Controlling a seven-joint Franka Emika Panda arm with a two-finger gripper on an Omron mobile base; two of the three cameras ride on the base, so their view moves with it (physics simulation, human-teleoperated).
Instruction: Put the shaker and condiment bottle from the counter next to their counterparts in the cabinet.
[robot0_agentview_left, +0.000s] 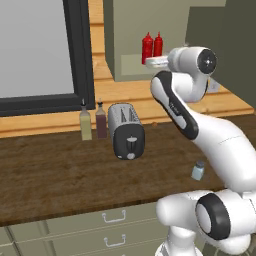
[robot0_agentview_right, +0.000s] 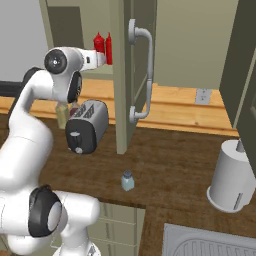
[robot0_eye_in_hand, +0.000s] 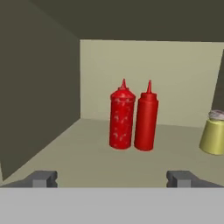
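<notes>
Nearest in the hand view: tool (robot0_eye_in_hand: 112, 178) spread wide, empty, fingertips (robot0_eye_in_hand: 43, 178) well apart at the cabinet mouth. Just beyond on the cabinet (robot0_eye_in_hand: 39, 100) shelf: condiment bottle (robot0_eye_in_hand: 121, 115) upright, touching or nearly touching the smooth red bottle (robot0_eye_in_hand: 145, 117) beside it. Off to the right, yellowish-green shaker (robot0_eye_in_hand: 214, 133) with grey cap, partly cut by the frame edge. Back on the table (robot0_agentview_left: 55, 170): blue-grey shaker (robot0_agentview_right: 127, 180) upright near the front edge, close to the arm, not yet moved. Behind it, toaster (robot0_agentview_left: 127, 131) and two dark-spouted bottles (robot0_agentview_left: 93, 120) by the wall.

Likely half done: bottle placed, shaker left. Risks from here: retreating on a slant and clipping either red bottle, both narrow-based and easily toppled; swinging down past the open cabinet door (robot0_agentview_right: 127, 75) and striking it; nudging the shaker off the table edge on approach, given its spot near the lip.
</notes>
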